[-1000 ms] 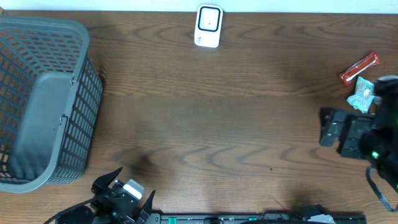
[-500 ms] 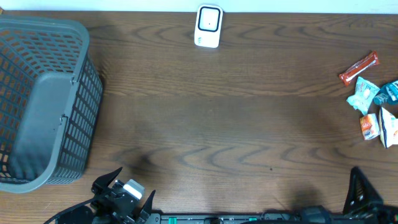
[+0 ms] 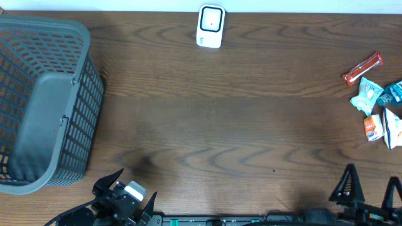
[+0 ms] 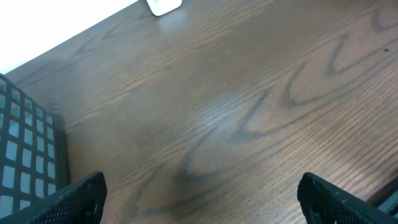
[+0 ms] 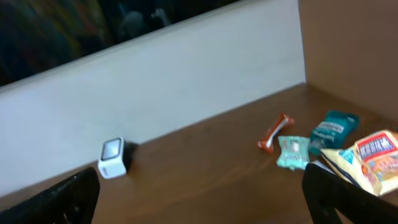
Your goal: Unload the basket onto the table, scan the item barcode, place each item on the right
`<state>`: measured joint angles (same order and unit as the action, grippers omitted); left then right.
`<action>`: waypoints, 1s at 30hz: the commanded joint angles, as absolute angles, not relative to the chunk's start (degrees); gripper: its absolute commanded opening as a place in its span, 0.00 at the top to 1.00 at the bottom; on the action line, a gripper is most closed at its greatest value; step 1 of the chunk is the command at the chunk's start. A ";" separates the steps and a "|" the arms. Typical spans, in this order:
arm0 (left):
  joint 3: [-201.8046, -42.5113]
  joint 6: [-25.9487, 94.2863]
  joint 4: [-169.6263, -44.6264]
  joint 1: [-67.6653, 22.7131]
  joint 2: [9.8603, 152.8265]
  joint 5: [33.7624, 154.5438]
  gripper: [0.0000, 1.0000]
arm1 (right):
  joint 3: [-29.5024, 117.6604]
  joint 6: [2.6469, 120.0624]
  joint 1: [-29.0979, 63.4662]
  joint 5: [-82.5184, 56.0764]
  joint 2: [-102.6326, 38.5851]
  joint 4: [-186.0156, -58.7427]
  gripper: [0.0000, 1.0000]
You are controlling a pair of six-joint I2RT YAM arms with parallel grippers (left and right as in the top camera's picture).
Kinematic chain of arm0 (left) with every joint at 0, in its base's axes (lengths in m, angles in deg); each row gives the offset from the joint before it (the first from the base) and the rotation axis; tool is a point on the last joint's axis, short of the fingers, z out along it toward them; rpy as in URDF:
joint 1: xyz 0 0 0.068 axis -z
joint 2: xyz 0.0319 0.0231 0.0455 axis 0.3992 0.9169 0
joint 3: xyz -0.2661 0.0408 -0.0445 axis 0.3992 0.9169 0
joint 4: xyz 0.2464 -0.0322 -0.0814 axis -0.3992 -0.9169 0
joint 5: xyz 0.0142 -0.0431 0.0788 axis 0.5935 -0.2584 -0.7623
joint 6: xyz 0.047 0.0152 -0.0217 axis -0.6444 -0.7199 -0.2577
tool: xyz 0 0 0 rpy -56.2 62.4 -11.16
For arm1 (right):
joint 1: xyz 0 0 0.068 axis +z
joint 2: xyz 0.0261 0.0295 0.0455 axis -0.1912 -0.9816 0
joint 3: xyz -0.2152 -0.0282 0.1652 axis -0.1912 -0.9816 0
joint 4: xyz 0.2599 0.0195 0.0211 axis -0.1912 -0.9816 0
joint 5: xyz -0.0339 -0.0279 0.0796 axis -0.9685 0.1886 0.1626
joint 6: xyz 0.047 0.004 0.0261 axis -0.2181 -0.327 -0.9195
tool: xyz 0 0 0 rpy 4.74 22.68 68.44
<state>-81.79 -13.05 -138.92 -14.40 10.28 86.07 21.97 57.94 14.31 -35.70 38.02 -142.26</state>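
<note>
Along the left edge of the dark brown wooden tabletop [image 3: 213, 125] lies a grey plastic lattice basket [image 3: 44, 100], its open mouth facing up and nothing showing inside it. Just right of it, at the near edge, the left gripper [image 3: 129, 188] hangs well above the table with its two black fingers spread wide and nothing between them. Its wrist view shows only bare wood grain between the fingertips [image 4: 81, 193], with the basket's mesh at the left side. Against the middle of the far edge stands a small white barcode scanner [image 3: 210, 26] with a dark window on its face, well apart from both arms. Over at the near right corner, the right gripper [image 3: 370, 188] pokes its two dark fingers up from the near edge, also splayed wide and holding nothing. The items to be scanned lie in a loose cluster by the right edge, beyond that claw and untouched. They are a slim red-orange wrapper [image 3: 362, 68] lying at a slant farthest back, a pale teal crinkled packet [image 3: 366, 95] just nearer, a darker teal packet [image 3: 394, 93] beside it at the very edge, and nearest of all an orange-and-white snack packet [image 3: 373, 127] touching a white packet [image 3: 394, 127].
</note>
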 commanded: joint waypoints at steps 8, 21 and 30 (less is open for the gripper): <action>-81.81 -13.84 -138.90 -14.18 9.88 86.37 0.02 | 4.57 58.36 11.34 -36.12 38.39 -122.83 0.01; -81.81 -13.84 -138.90 -14.18 9.86 86.37 0.02 | -12.96 58.36 11.32 -35.94 38.43 -105.34 0.01; -81.81 -13.84 -138.90 -14.18 9.86 86.37 0.02 | -27.97 56.85 11.32 -35.94 38.43 -88.73 0.01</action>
